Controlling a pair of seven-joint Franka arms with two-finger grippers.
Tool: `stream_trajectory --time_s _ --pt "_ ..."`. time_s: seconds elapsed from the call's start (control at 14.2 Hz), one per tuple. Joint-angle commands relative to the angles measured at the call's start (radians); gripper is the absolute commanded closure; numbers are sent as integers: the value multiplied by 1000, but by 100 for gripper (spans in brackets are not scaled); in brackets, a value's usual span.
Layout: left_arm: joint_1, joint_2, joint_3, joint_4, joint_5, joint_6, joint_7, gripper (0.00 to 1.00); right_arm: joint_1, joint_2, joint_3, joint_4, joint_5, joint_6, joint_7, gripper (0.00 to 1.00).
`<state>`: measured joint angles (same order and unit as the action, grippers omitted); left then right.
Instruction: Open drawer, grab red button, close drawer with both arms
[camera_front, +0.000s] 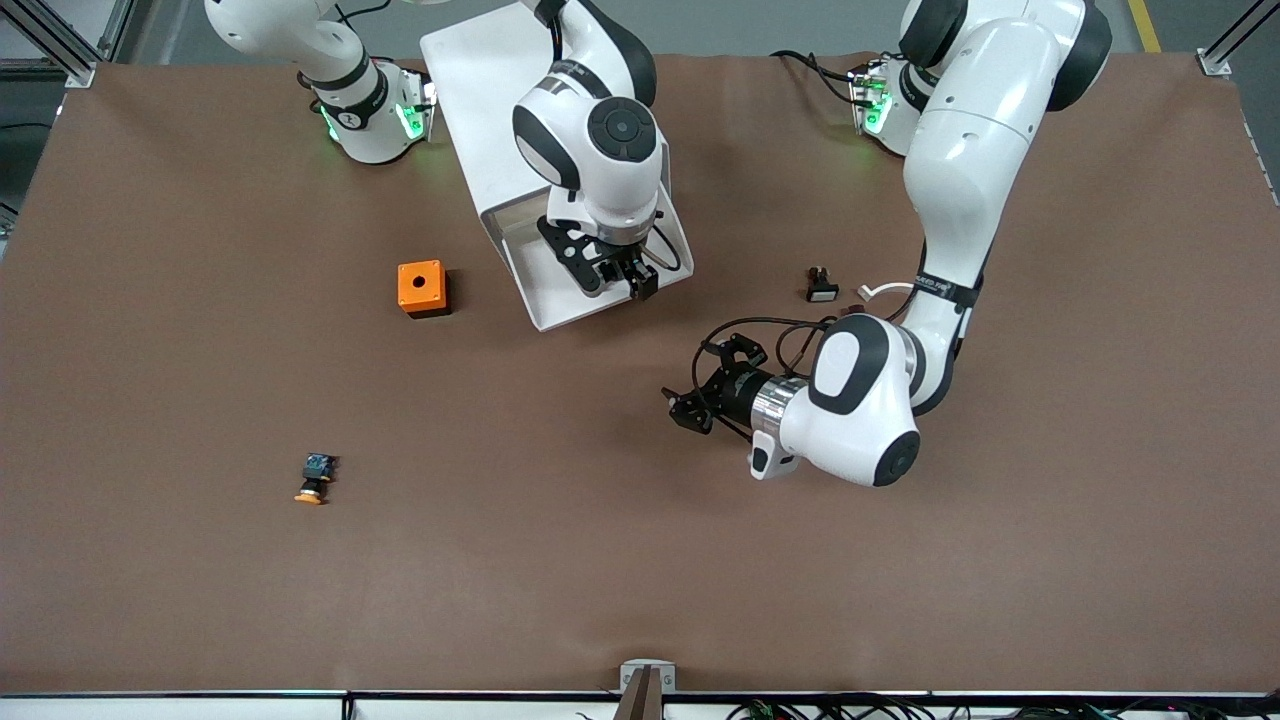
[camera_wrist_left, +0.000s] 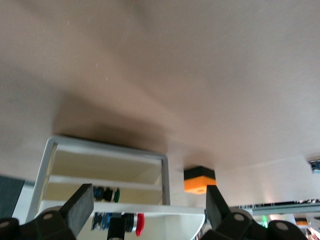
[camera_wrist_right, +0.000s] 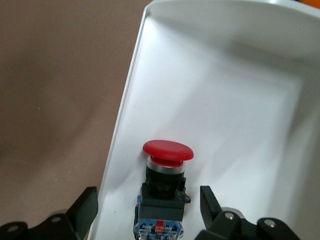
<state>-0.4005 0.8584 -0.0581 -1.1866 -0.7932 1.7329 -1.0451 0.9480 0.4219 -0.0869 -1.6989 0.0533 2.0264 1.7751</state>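
Right wrist view showed your right hand (camera_wrist_right: 145, 212) spread wide, empty, straddling the red button (camera_wrist_right: 165, 187) in the open drawer (camera_wrist_right: 240, 100); you needed to lower squarely and pinch its black body, while your left hand (camera_front: 708, 385), open and empty, waited over the bench (camera_front: 200, 600).

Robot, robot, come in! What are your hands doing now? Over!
Right gripper open, inside the open drawer, fingers astride the red button, no grip yet. Left gripper open, well above bare table, facing the cabinet. Nothing blocking the button.
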Motion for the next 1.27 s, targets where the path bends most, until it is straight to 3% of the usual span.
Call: stream_trajectory --time_s 0.0,0.14,0.56,0.63,0.92,1.2 --pt "-12 -24 14 -18 31 46 27 1 21 -2 -8 -16 0 0 14 15" --pt "-18 -29 12 -19 46 47 27 1 25 -2 -8 -18 2 -3 12 26" --pt "-31 -29 11 -19 66 60 27 1 25 -3 -4 -15 39 -3 9 92" --pt "-31 -30 11 -19 66 60 27 1 23 -3 -4 -13 39 -5 6 97" --pt "-31 -30 11 -21 68 60 27 1 -6 -20 -4 21 43 -50 -49 100" --pt "-31 -30 11 -21 68 60 25 1 -109 -73 -7 67 45 -138 -300 100"
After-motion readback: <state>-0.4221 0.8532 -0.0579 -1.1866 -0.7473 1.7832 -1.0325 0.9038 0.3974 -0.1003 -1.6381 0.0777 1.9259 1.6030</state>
